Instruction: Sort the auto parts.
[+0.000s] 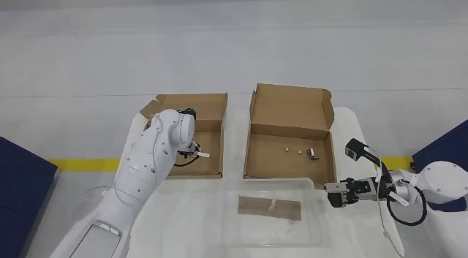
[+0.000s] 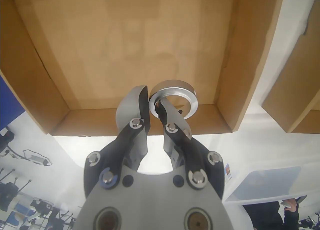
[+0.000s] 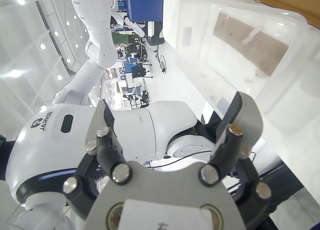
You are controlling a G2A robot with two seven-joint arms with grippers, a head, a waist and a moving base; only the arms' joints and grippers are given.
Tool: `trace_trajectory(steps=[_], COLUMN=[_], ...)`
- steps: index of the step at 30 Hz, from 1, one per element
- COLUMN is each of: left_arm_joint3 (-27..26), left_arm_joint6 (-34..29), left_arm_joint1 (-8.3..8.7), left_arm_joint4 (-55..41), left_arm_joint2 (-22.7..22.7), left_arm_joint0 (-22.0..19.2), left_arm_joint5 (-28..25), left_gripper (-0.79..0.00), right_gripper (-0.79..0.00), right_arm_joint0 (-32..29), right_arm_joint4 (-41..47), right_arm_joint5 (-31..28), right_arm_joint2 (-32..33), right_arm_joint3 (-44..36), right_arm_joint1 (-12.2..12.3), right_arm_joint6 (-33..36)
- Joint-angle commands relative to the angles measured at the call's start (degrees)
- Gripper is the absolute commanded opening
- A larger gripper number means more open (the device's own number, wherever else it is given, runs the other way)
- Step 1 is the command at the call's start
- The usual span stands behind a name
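Over the left cardboard box (image 2: pixel 125 28), the left gripper (image 2: pixel 152 100) clamps a metal ring (image 2: pixel 192 100). Seemingly the deposit step: next, lower and release. Right gripper (image 3: pixel 170 102) spread wide, empty.

Top view: 1 camera above the arms, facing down, far enough back to take in the table (image 1: pixel 201 214).
Left wrist view: behind the left gripper (image 2: pixel 151 95), close, facing into the left box (image 2: pixel 130 40); shares that box (image 1: pixel 210 152) with the top view.
Right wrist view: behind the right gripper (image 3: pixel 172 105), facing across the clear tray (image 3: pixel 200 53); shares that tray (image 1: pixel 248 230) with the top view.
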Motion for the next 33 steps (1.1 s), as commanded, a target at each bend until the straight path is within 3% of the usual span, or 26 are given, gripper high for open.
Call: trace_trajectory(steps=[1, 12, 22, 33], left_arm_joint3=[0.0, 1.0, 10.5, 22.9], left_arm_joint6=[0.0, 1.8, 4.4, 9.0], left_arm_joint1=[0.0, 0.06, -1.28, -4.63], left_arm_joint4=[0.0, -0.7, -4.2, -8.2], left_arm_joint2=[0.0, -0.8, -1.2, 1.8], left_arm_joint0=[0.0, 0.5, -3.8, -8.1], left_arm_joint5=[0.0, -0.3, -0.3, -0.4], left_gripper=[-0.785, -0.785, -0.785, -0.785], right_gripper=[0.0, 0.0, 0.0, 0.0], right_arm_joint0=[0.0, 0.0, 0.0, 0.0], right_arm_joint4=[0.0, 0.0, 0.0, 0.0], right_arm_joint5=[0.0, 0.0, 0.0, 0.0], right_arm_joint2=[0.0, 0.0, 0.0, 0.0], right_arm_joint3=[0.0, 0.0, 0.0, 0.0], right_arm_joint1=[0.0, 0.0, 0.0, 0.0], right_arm_joint6=[0.0, 0.0, 0.0, 0.0])
